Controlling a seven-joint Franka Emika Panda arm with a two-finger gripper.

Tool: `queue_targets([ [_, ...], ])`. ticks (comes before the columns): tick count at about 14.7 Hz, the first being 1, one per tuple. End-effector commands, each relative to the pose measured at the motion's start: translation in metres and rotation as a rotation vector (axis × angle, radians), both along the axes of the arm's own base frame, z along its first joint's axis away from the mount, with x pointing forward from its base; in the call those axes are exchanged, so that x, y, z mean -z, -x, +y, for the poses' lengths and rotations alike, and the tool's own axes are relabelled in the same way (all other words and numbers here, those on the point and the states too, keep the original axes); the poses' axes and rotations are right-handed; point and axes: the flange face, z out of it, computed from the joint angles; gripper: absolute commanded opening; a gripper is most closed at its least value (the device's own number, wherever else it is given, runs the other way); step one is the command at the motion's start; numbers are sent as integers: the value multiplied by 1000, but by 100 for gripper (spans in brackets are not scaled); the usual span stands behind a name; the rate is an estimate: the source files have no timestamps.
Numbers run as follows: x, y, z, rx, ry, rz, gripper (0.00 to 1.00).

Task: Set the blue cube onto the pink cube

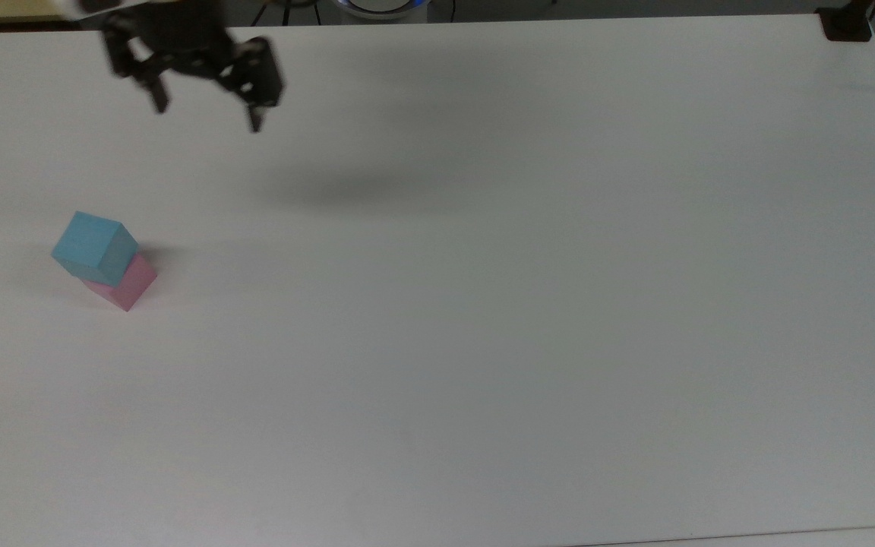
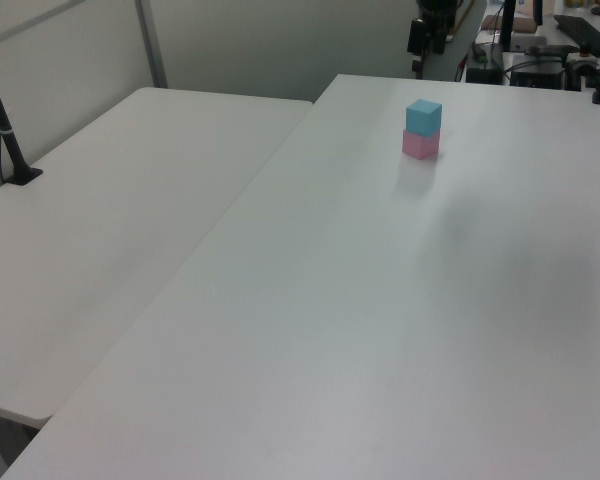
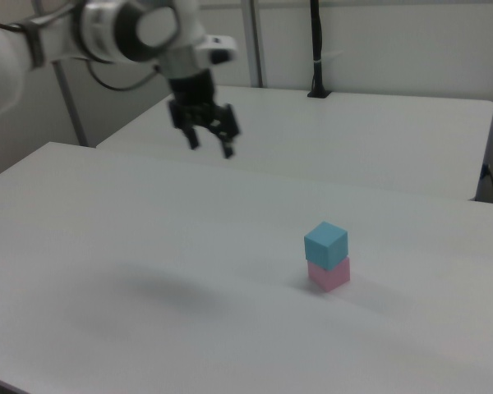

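Top view first: my claw [image 1: 206,114] hangs high above the far part of the white table [image 1: 483,304], well apart from the two cubes, with its two fingers spread wide and nothing between them. The blue cube [image 1: 94,247] sits on top of the pink cube [image 1: 127,284], near the top view's left edge. In that view the blue one looks pushed a little toward the left and back, but much of that may be the camera's slant.

The right view shows my claw [image 3: 209,139] up in the air to the right view's left of the stack, fingers apart and empty. There the blue cube [image 3: 325,245] rests squarely enough on the pink cube [image 3: 329,273], turned slightly against it, touching along its whole underside as far as I can tell. The left view agrees: blue cube [image 2: 423,117] upright on pink cube [image 2: 420,144], nothing leaning.

I judge the job done. Both cubes look light, matte and stiff, probably foam or painted wood, so they should grip well and not crush. If I had to straighten the blue one, I would take it by two opposite flat sides, around the middle, and squeeze gently, since a light stack like this could topple from a sideways nudge.
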Motion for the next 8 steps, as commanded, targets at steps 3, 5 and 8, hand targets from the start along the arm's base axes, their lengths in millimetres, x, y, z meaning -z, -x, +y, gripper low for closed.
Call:
queue_targets([
  [3, -2, 29, 80, -15, -10, 76, 100],
  [5, -5, 39, 101, -44, -20, 82, 100],
  [8, -4, 43, 114, -37, -29, 101, 100],
])
